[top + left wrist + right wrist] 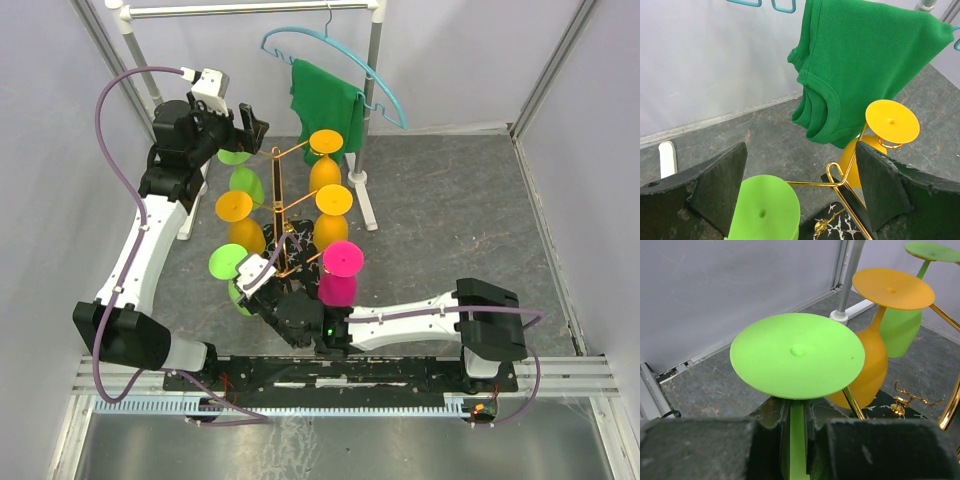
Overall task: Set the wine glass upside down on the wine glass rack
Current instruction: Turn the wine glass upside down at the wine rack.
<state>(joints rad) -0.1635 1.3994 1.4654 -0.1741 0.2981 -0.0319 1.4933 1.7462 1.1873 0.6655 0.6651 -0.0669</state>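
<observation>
Right wrist view: your right hand [799, 434] is clenched on the stem of the green wine glass [797, 355], just under its foot. The glass is already inverted, the round foot uppermost and the bowl hidden below the fingers. A gold arm of the wine glass rack [854, 402] runs close beside the stem. You cannot tell from here whether the foot already rests on that arm or hangs free beside it.

Top external view: the held glass sits at the near left of the rack, over the grey surface beside the marbled base. Other inverted glasses fill the rack's arms, among them an orange glass [234, 207] just behind and a pink glass [342, 260] to the right. Your left hand [250, 128] hovers at the far left of the rack, released, its fingers spread wide with nothing between them. A green T-shirt [325, 95] hangs from the clothes rail [250, 8] behind, over the grey surface [450, 220].

Handling: judge the glass light and stiff, probably moulded plastic, so less fragile than it looks. The stem is thin and smooth and may swivel or slip in the pads. Hold the stem high, next to the foot, leaving bare stem for the scroll to catch. Watch the neighbouring orange glass, which stands very near.
</observation>
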